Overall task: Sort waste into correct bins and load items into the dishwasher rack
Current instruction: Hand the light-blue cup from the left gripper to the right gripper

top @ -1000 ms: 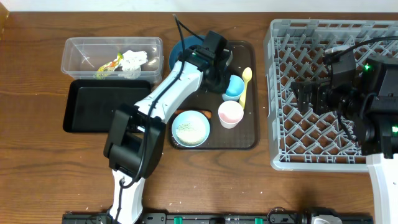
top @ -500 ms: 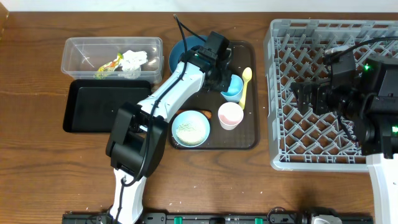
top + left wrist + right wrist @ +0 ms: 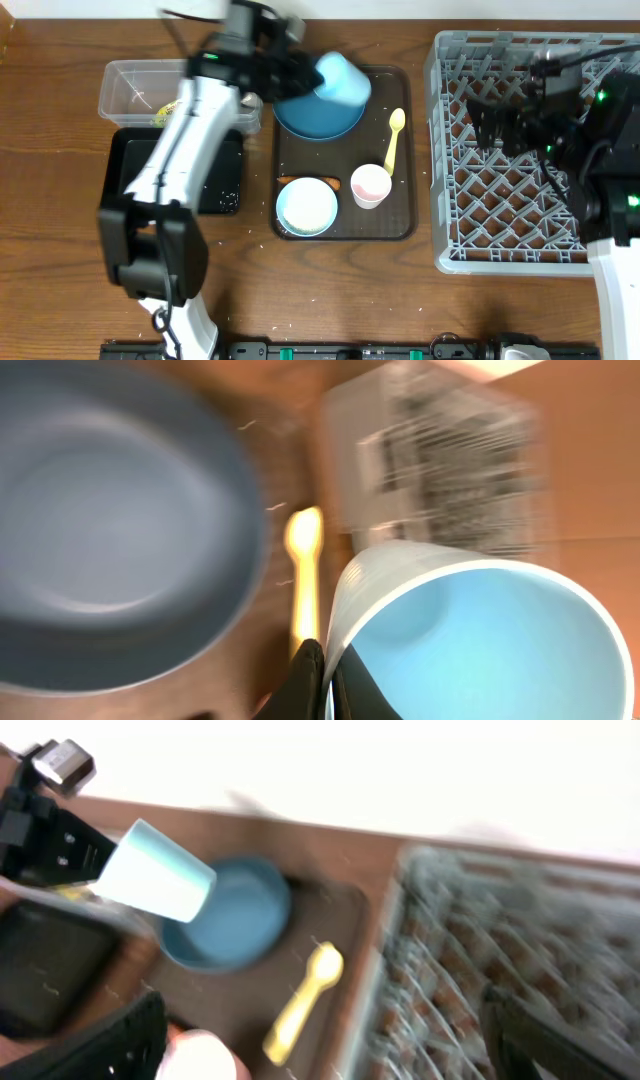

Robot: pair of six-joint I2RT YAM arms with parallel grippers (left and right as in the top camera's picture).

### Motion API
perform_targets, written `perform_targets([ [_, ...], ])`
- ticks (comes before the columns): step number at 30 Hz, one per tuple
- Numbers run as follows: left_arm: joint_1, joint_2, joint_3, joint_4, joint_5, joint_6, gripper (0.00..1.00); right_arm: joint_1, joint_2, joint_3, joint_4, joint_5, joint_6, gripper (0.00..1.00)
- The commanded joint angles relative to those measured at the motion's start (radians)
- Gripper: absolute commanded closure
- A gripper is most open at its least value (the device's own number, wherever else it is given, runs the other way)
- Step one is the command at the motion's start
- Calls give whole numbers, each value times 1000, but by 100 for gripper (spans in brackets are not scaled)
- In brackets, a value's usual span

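My left gripper (image 3: 303, 72) is shut on the rim of the light-blue cup (image 3: 343, 78) and holds it tilted in the air above the big dark-blue bowl (image 3: 318, 118). In the left wrist view the fingers (image 3: 325, 672) pinch the cup wall (image 3: 480, 640), with the bowl (image 3: 110, 520) and the yellow spoon (image 3: 303, 555) below. The spoon (image 3: 394, 136), the pink cup (image 3: 370, 185) and the small pale-blue bowl (image 3: 307, 206) sit on the brown tray (image 3: 400, 222). My right gripper (image 3: 497, 126) is open and empty over the grey dishwasher rack (image 3: 450, 255).
The clear tub (image 3: 135, 88) stands at the back left, its contents mostly hidden by my left arm. The black tray (image 3: 135, 175) lies in front of it. The right wrist view shows the cup (image 3: 155, 870), spoon (image 3: 303, 1000) and rack (image 3: 520, 970), all blurred.
My left gripper has lifted the light-blue cup off the brown tray and swung up and to the left with it. The right arm has barely moved.
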Motion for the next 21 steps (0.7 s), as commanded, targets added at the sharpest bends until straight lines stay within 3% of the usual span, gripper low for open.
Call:
perform_targets([
  [1, 50, -6, 16, 20, 399, -29, 94, 11, 64, 13, 91, -246, 110, 6],
  [7, 79, -6, 16, 20, 572, -22, 94, 77, 189, 13, 354, -505, 245, 11],
  [11, 67, -6, 16, 32, 666, -11, 94, 146, 260, 13, 476, -562, 304, 10],
  [21, 61, -6, 16, 46, 711, -16, 93, 240, 310, 13, 563, -582, 340, 10],
])
